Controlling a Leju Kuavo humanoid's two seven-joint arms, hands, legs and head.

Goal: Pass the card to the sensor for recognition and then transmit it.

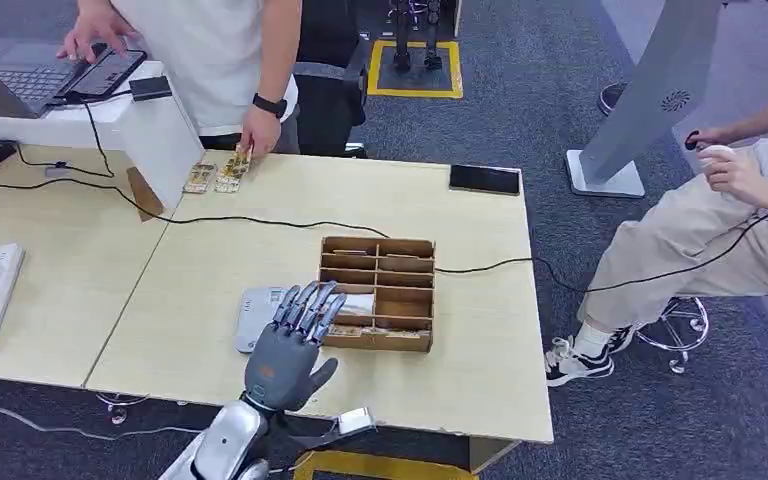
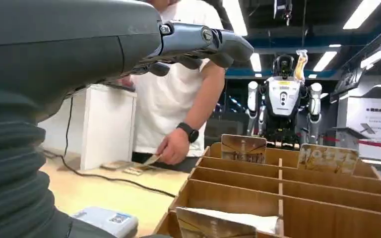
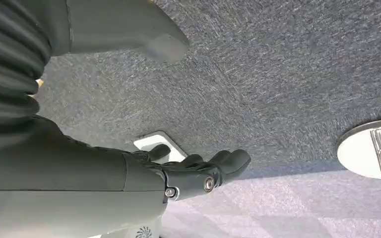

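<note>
My left hand (image 1: pixel 290 345) hovers over the pale wooden desk (image 1: pixel 210 290), fingers (image 1: pixel 310 305) spread and holding nothing — they reach toward the brown slotted cardboard box (image 1: pixel 380 292) at about one o'clock. A worn brownish card (image 2: pixel 213 225) stands in the box's nearest slot. The flat grey sensor pad (image 1: pixel 253 318) lies just beside the box. My right hand (image 3: pixel 198 173) hangs over grey carpet (image 3: pixel 278 74) — loosely extended, empty.

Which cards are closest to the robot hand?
The cards in the wooden box's front-left slot, just under the left robot hand; the others are farther off, in other slots and by the person's hand.
</note>
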